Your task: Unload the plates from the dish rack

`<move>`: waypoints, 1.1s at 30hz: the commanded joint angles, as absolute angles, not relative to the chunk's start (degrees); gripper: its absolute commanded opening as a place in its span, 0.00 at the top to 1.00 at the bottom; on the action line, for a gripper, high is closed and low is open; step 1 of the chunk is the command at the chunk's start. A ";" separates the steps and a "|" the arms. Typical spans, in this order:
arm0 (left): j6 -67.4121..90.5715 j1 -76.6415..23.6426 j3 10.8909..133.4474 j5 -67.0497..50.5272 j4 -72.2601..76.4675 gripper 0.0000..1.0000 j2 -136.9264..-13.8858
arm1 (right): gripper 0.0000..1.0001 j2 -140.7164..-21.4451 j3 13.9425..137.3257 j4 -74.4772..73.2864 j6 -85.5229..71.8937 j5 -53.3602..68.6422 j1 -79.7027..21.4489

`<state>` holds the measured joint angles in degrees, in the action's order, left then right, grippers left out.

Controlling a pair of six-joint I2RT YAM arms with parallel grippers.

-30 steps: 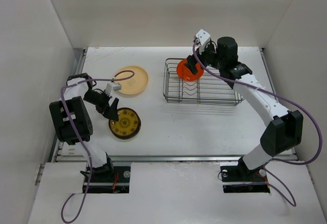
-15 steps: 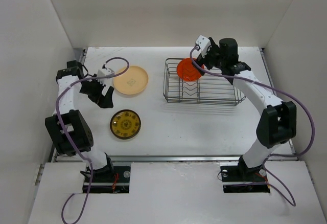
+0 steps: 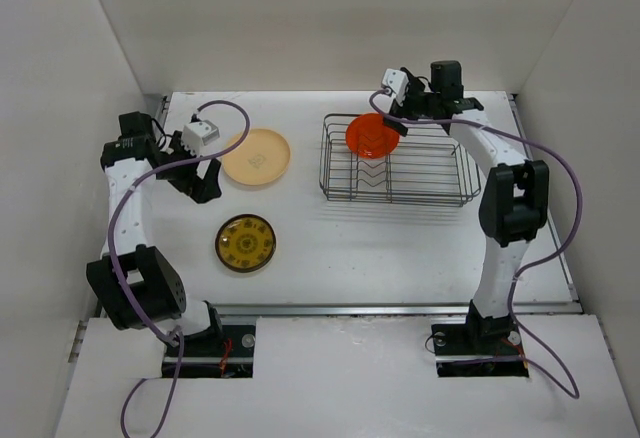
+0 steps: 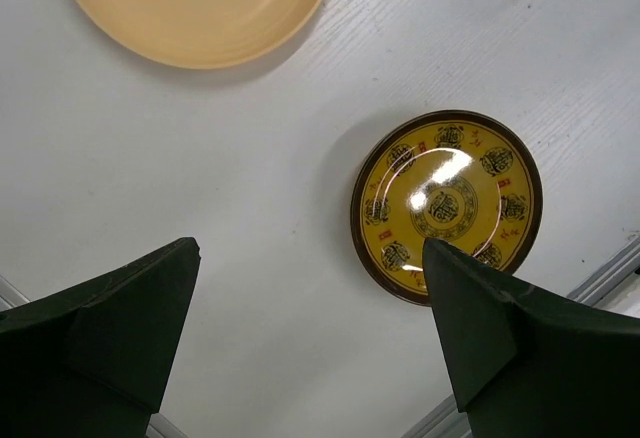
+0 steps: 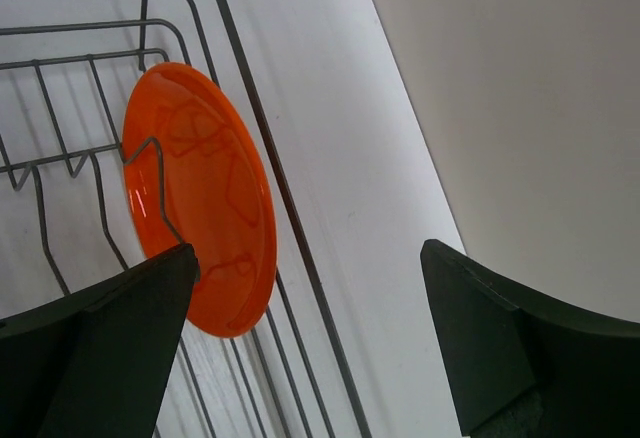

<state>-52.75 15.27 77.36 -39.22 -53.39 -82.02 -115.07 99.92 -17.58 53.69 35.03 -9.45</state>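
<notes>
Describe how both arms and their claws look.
The left arm and right arm are white tubular links with bulky black joints, each trailed by a purple cable. A small white camera block sits at each wrist. The left claw and right claw each have two dark wedge-shaped fingers.

The peach plate [image 4: 195,3], lying ahead of the left hand [image 4: 310,253], carried the small printed words "SWEET PEAR". The red marks on the yellow plate [image 4: 447,203] were too small to read.

White arms [image 3: 125,213], black joints [image 3: 512,203], purple cables [image 3: 232,104], dark fingers [image 4: 110,338].
</notes>
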 commanded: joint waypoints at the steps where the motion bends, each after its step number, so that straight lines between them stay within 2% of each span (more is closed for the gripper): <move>1: -51.59 15.56 77.70 -41.75 -53.53 0.07 -81.65 | 0.01 -116.80 105.20 -20.12 56.51 40.87 -9.49; 4: -51.06 15.56 78.31 -41.75 -53.53 0.07 -82.18 | 0.02 -118.39 106.95 -20.13 56.51 40.87 -9.49; 8: -50.54 15.56 79.45 -41.75 -53.53 0.07 -83.41 | 0.11 -120.59 109.24 -21.45 56.51 40.87 -8.88; 12: -49.92 15.56 80.51 -41.75 -53.00 0.06 -84.55 | 0.27 -122.51 110.65 -22.06 55.82 40.35 -8.88; 13: -49.92 15.56 80.51 -41.75 -53.00 0.06 -84.55 | 0.34 -123.04 111.35 -22.06 55.81 40.34 -8.88; 17: -49.39 14.42 81.04 -41.75 -53.00 0.06 -85.08 | 0.47 -123.57 111.88 -22.06 54.67 39.81 -8.88; 33: -48.34 13.89 81.04 -41.23 -52.47 0.06 -85.08 | 0.63 -123.57 110.04 -22.06 53.61 40.87 -8.88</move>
<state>-48.73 14.20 78.78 -40.07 -52.45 -85.65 -124.05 109.06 -22.63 53.82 38.41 -9.32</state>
